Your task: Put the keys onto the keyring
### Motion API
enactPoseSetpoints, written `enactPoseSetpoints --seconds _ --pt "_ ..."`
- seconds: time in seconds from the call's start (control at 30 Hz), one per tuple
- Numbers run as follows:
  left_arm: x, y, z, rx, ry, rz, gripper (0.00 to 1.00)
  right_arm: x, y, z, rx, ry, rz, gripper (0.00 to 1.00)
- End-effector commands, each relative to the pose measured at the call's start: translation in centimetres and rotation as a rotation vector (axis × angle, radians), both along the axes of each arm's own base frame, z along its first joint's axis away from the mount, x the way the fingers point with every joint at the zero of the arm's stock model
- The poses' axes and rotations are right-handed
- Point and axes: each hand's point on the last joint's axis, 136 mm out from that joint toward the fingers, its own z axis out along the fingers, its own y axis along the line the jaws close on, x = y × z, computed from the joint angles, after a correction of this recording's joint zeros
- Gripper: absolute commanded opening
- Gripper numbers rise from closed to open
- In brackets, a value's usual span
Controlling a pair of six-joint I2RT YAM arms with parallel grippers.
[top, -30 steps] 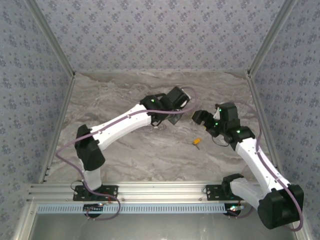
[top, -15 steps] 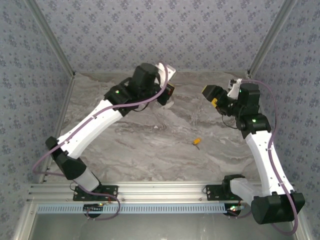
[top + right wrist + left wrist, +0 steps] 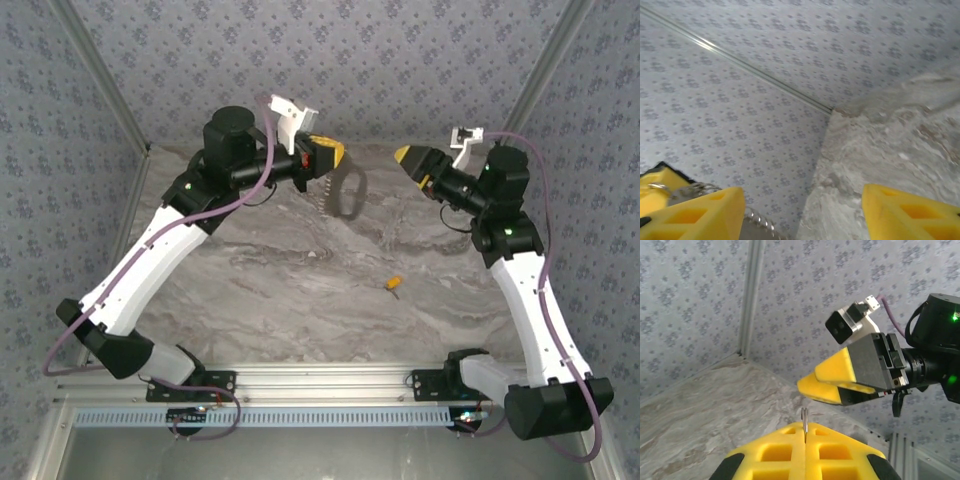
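Left wrist: left gripper (image 3: 804, 430) clamped on keyring (image 3: 804, 416); right gripper (image 3: 802, 200) jaws apart, empty.

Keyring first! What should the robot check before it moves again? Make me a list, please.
1. Jaws of the left gripper shut on the keyring: ok.
2. Jaws of the right gripper apart, nothing between them: ok.
3. Is the key picked up: not ok, it lies on the table, away from both grippers.
4. Is the key on the keyring: not ok.
5. Is the ring's split spread for the key: cannot tell.
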Motion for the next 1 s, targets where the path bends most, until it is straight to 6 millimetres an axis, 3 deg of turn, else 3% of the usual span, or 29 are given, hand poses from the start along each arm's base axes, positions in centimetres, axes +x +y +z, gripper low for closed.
enactPoseSetpoints --seconds 0.0,0.1,0.37,0.97 --pt "-1.3 -0.7 3.3 -0.093 -0.021 -0.108 0.00 -1.3 0.8 4.8 0.020 -0.161 0.063 0.62" --pt "-1.5 -1.2 3.7 -0.114 -0.006 -0.154 0.00 -1.8 1.8 6.4 0.041 -0.211 0.122 0.57" --pt "-2.0 -2.0 3.8 -0.106 0.034 -0.267 0.00 -3.3 4.8 8.3 0.012 -0.282 0.253 0.44" --pt "-3.6 -2.5 4.3 -0.088 0.072 -0.393 0.00 -5.2 7.2 9.1 0.000 -0.325 0.358 0.35"
